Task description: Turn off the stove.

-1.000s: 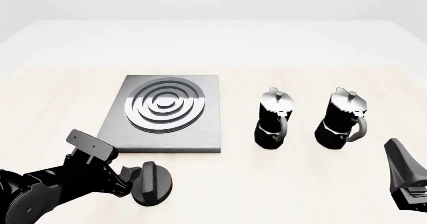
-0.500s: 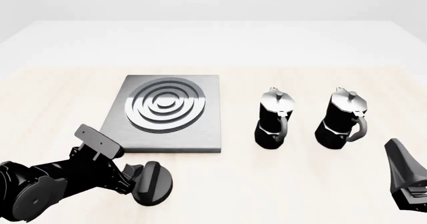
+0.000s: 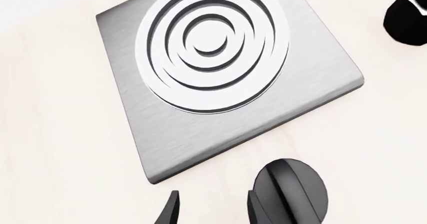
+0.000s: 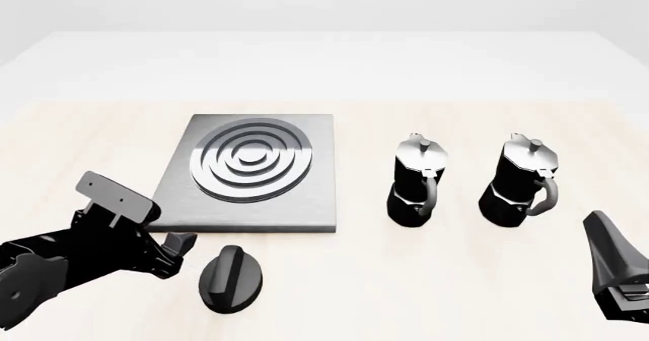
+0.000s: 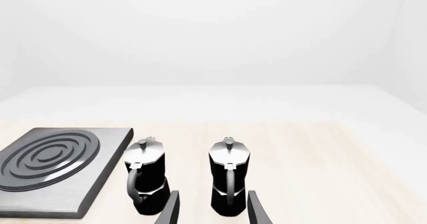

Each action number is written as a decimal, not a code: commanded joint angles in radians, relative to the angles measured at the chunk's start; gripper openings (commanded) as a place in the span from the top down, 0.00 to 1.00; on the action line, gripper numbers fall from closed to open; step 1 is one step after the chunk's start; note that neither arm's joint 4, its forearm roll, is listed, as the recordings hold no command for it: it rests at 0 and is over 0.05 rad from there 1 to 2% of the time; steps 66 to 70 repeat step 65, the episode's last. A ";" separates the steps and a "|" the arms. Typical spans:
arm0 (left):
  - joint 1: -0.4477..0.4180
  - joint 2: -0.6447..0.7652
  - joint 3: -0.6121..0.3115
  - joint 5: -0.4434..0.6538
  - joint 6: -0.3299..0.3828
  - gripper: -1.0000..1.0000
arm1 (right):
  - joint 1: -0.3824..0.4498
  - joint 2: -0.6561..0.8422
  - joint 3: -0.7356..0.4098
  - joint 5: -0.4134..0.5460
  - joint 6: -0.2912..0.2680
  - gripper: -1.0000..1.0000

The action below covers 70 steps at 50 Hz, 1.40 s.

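**Backing away from the knob after turning it**

At far left, black left arm [image 4: 87, 246] low over the pale wooden tabletop [image 4: 406, 288], jaws spread and gripping nothing, tips pointing toward the round black knob [image 4: 231, 278] yet apart from it. In the left wrist view, one finger [image 3: 259, 211] just beside the knob's edge, the other [image 3: 169, 211] well clear on the bare wood: off-centre, not straddling.

Just right of those jaws, the knob flat on the tabletop, near the front edge of the flat square brushed grey metal stove plate [image 4: 304, 200] with raised concentric silver burner rings [image 4: 248, 161], not touching it. Raised ridge across the knob's top tilted slightly off the front-to-back line. Hard to say from these views whether that marks on or off; no pointer or scale legible.

Likely step: drawing the left arm back, the knob already turned.
- Shift sideways until the ridge sits well clear of the fingers.
- Hold the wrist steady so neither finger meets the ridge's flat sides.
- Keep the jaws open and leave the knob as it now sits.
- Avoid pressing sideways; a loose knob could slide toward the plate.

Further right, two black-and-silver moka pots [image 4: 416, 181] [image 4: 525, 180] upright, well clear of the work. At far right, the black right arm [image 4: 613, 276] with jaws parted and empty; best left parked there.
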 commanded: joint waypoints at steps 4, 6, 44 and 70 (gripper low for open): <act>0.090 -0.140 -0.025 0.132 0.051 0.00 | 0.001 0.003 0.000 -0.003 -0.003 0.00; 0.097 -0.154 -0.032 0.147 0.057 0.00 | 0.001 0.004 0.000 -0.004 -0.002 0.00; 0.209 -0.495 -0.196 0.521 0.168 0.00 | 0.008 -0.008 -0.007 0.011 0.021 0.00; 0.270 -0.597 -0.239 0.642 0.207 0.00 | 0.003 -0.003 -0.012 0.010 0.034 0.00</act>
